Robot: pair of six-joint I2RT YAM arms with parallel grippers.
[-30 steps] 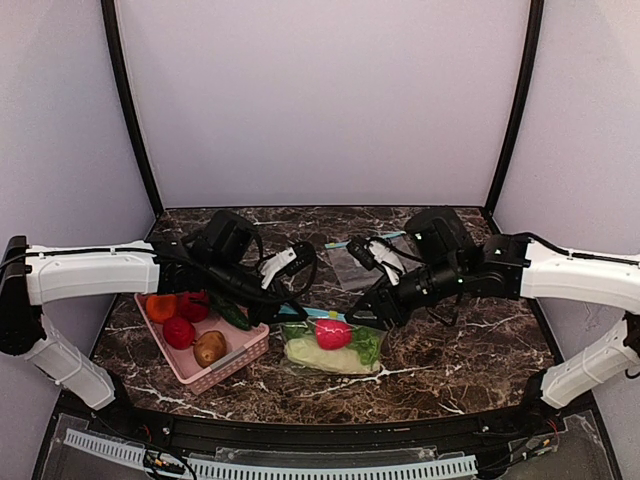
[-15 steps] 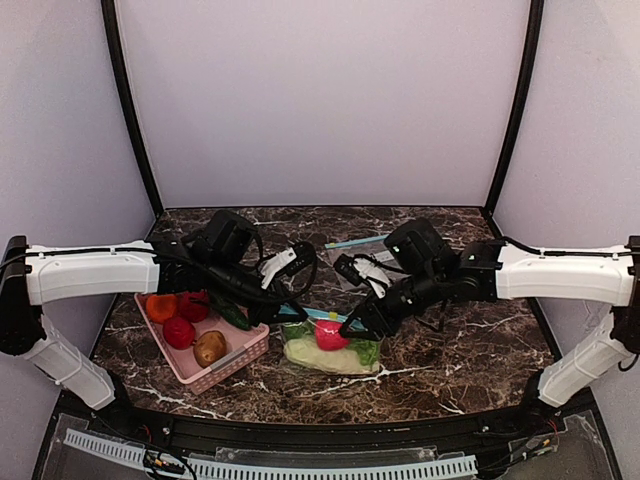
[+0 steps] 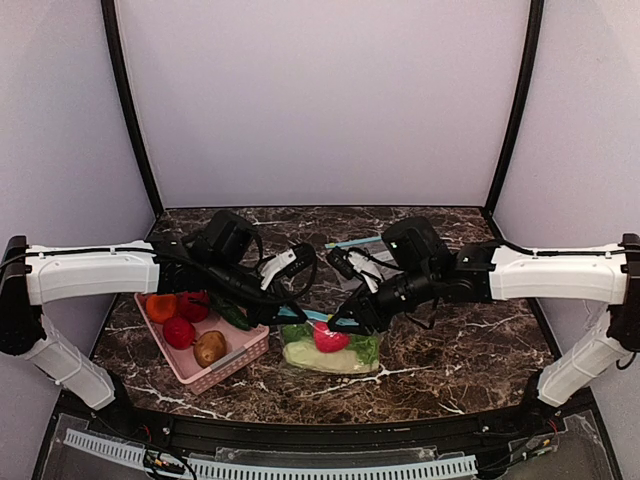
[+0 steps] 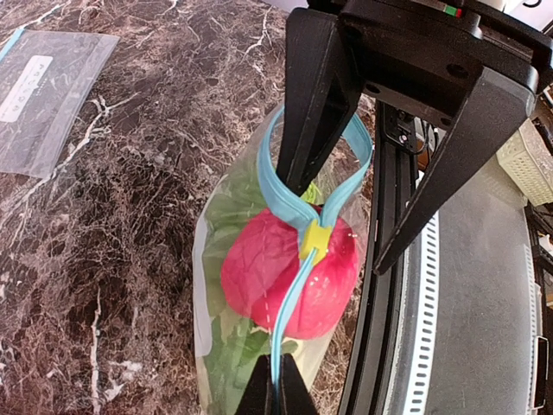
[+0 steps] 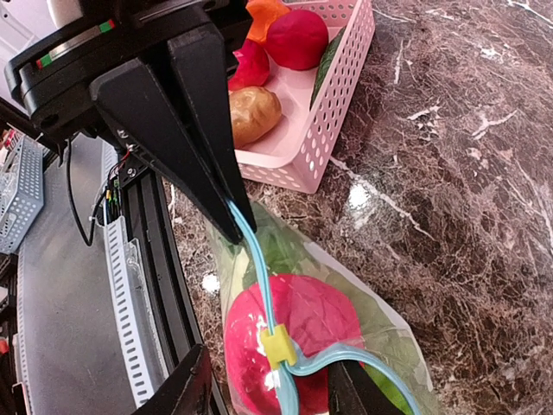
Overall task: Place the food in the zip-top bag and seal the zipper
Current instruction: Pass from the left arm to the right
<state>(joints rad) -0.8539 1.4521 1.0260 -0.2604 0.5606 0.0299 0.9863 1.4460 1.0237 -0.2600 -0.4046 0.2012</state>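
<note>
Dark marble table (image 3: pixel 450 350) runs under both arms. Off the left gripper's (image 4: pixel 275 386) outer side sits a pink basket (image 3: pixel 238 362) holding toy produce. That gripper is clenched on the end of the teal zipper (image 4: pixel 290 311), anchoring the zip-top bag (image 4: pixel 206 259). The bag lies just ahead of its fingertips with the lettuce (image 4: pixel 226 203), a pale cabbage piece (image 3: pixel 318 358) and the pinkish-red round one (image 4: pixel 259 277) inside. Over the last second the right gripper (image 5: pixel 270 379) has swept in from the bag's far side toward the left one. Its jaws now stand apart, straddling the yellow slider (image 4: pixel 315 239). Between left gripper and slider the strip is joined; past the slider it gapes in a loop. Filling looks done and sealing half done. The likely next need is to close on the slider and draw it away from the left gripper. A second bag (image 4: pixel 52 95) lies flat behind the right gripper.
</note>
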